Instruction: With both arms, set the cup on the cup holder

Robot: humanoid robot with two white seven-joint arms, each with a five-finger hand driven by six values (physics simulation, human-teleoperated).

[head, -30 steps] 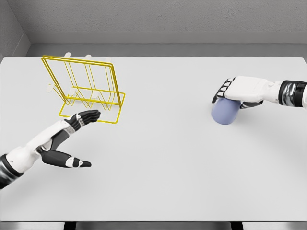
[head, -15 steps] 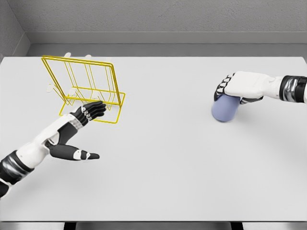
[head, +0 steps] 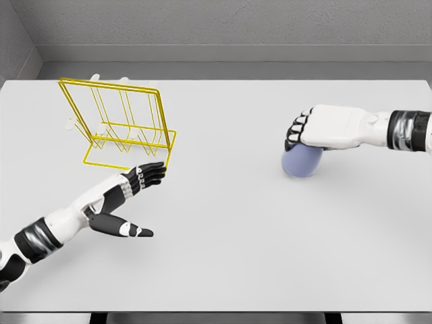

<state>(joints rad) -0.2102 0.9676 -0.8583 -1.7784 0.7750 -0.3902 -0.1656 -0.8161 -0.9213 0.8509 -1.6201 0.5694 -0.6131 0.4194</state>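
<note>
At the right of the frame the right hand [head: 317,131] grasps the blue cup [head: 302,162] from above on the white bench [head: 229,229], while the left hand [head: 128,196], fingers relaxed and empty, sits just beside the yellow wire holder [head: 121,125] at upper left.

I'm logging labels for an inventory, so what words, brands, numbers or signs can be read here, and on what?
None: no text, number or sign shows anywhere.
The blue cup, the yellow wire cup holder, the table, the left hand and the right hand are all plain.
</note>
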